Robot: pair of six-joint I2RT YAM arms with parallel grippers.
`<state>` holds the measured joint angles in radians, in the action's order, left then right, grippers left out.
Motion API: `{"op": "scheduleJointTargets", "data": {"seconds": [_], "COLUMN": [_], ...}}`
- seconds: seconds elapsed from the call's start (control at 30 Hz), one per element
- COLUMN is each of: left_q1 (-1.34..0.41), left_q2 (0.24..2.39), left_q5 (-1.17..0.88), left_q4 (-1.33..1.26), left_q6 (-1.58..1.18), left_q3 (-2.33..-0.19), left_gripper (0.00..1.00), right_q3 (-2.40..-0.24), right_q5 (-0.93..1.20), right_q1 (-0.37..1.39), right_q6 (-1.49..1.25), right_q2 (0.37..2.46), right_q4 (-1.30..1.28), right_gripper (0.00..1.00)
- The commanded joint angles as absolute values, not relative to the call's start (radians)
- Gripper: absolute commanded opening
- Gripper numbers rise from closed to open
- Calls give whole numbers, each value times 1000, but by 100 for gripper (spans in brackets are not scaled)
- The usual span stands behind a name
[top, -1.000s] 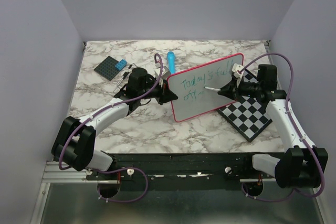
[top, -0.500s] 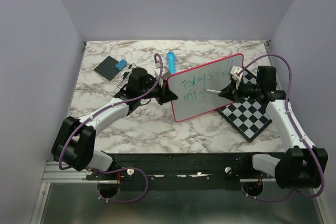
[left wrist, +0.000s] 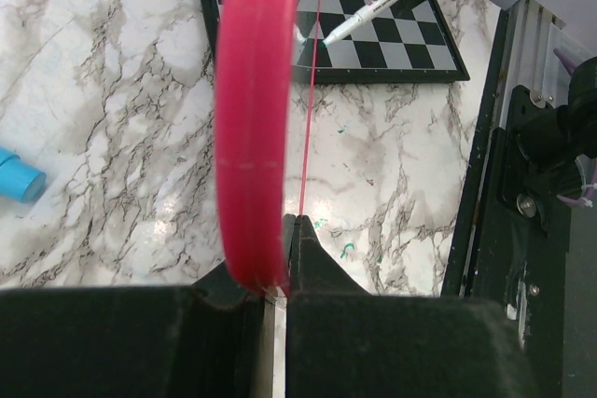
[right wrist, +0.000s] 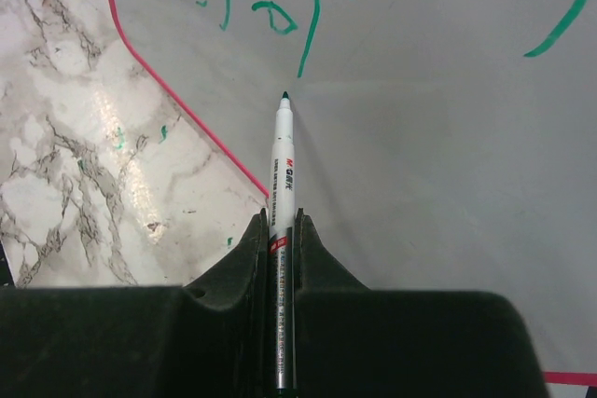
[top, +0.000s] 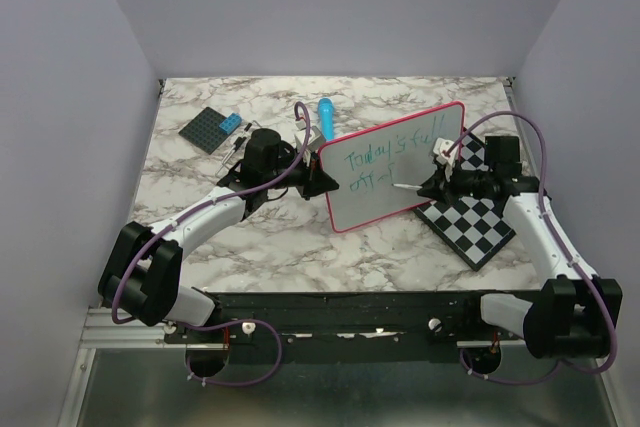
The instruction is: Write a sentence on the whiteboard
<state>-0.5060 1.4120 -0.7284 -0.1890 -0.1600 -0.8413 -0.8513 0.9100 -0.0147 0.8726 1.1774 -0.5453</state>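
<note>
Supporting surface: marble-patterned table (top: pixel 250 237); both arm bases are bolted along its near edge.
Whiteboard: pink-rimmed whiteboard (top: pixel 390 209) is held tilted up off the table at centre, between the two grippers. Its left edge is clamped and its right part is seen over the chessboard (top: pixel 482 229).
Chessboard: black-and-white, laid flat at the right of the table, partly hidden by the whiteboard and the right arm.
Left gripper: left gripper (top: pixel 322 179) is pinched tight on the whiteboard's left rim. In the left wrist view the rim is seen edge-on between the fingers.
Right gripper: right gripper (top: pixel 432 185) is pressed together on a white marker (right wrist: pixel 283 165) and is pointed left at the board face.
Studded plate: dark grey studded plate (top: pixel 208 131) is laid at the far left of the table, well apart from the whiteboard. A small blue piece (top: pixel 232 124) is seen at its right edge.
Blue cylinder: blue cylinder (top: pixel 326 115) is laid on the table just beyond the whiteboard's upper-left corner.
Marker: gripped along the barrel with the tip forward. The tip is placed just below the lower line of writing; contact with the surface cannot be told.
Sentence: sentence (top: pixel 385 155) is written in green by hand, in two lines on the board's upper half. The top line is read roughly as "Today's full"; the second line is only a few strokes and not legible.
</note>
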Motion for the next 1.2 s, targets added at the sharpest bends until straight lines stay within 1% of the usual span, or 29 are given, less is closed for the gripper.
{"op": "scheduleJointTargets", "data": {"seconds": [0.0,0.3,0.53,0.77,1.0,1.03,1.17], "left_q1": [-515,-515,-515,-515,-515,-515,-515], "left_q2": [1436,1440,1443,1440,1440,1442,1442], "left_q5": [-680,-680,-683,-683,-684,-684,-684], "left_q4": [-20,-21,-21,-21,-23,-23,-21], "left_q6": [-81,-81,-81,-81,-83,-83,-83], "left_q3": [-822,-822,-825,-824,-824,-824,-822], "left_gripper": [0,0,0,0,0,0,0], "right_q3": [-825,-856,-906,-940,-942,-940,-937], "right_q5": [908,953,1011,1008,1002,999,986], "right_q1": [-15,-2,-2,-2,-3,23,31], "right_q6": [917,893,848,755,733,732,706], "right_q2": [1196,1213,1144,1141,1178,1180,1189], "right_q4": [-587,-589,-611,-543,-512,-509,-479], "right_gripper": [0,1,1,0,1,1,1]}}
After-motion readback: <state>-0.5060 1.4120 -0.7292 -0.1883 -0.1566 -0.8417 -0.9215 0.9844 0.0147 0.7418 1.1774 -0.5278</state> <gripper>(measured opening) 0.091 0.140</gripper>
